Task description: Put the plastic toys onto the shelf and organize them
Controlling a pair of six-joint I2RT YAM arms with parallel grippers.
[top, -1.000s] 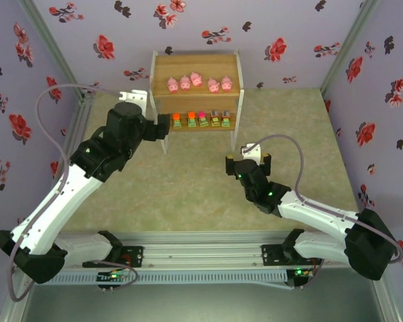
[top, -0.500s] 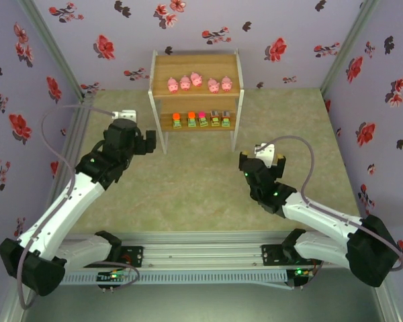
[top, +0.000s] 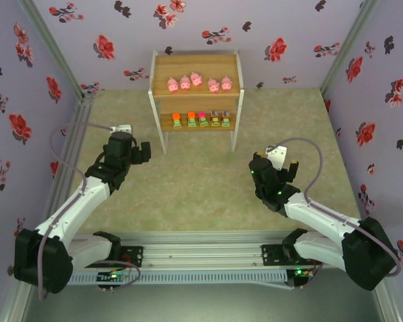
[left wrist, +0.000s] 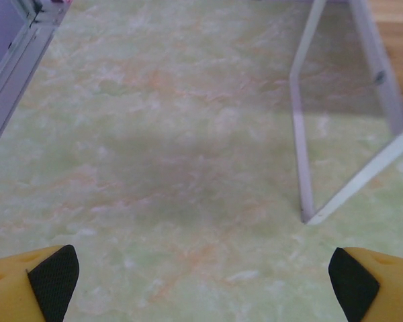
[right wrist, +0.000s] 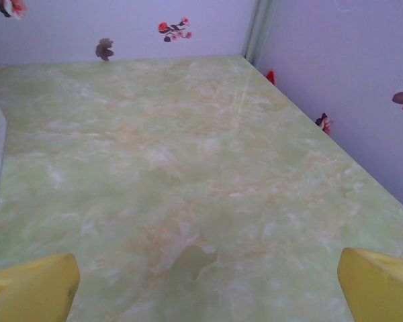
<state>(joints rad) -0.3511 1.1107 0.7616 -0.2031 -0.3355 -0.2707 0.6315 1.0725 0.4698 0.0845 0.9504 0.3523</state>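
Note:
The shelf (top: 195,66) stands at the back of the table. Several pink pig toys (top: 197,80) line its top tier. A row of green-based blocks (top: 202,119) topped orange, magenta or grey fills the lower tier. My left gripper (top: 145,150) hangs open and empty to the left of the shelf's left leg, short of it. In the left wrist view that gripper (left wrist: 205,282) has bare mat between its fingers (left wrist: 54,278), and the white shelf leg (left wrist: 302,134) is ahead on the right. My right gripper (top: 274,165) is open and empty at the right front of the shelf; it (right wrist: 208,282) faces bare mat.
A green marbled mat (top: 195,181) covers the table. Flowered purple walls (top: 383,100) close in the left, right and back sides. A metal rail (top: 201,241) with the arm bases runs along the near edge. The left wall's frame (left wrist: 13,47) is near the left gripper.
The left arm has drawn back from the shelf toward the near edge. The left gripper left the lower tier's left end; the right one moved right. Both stayed open.

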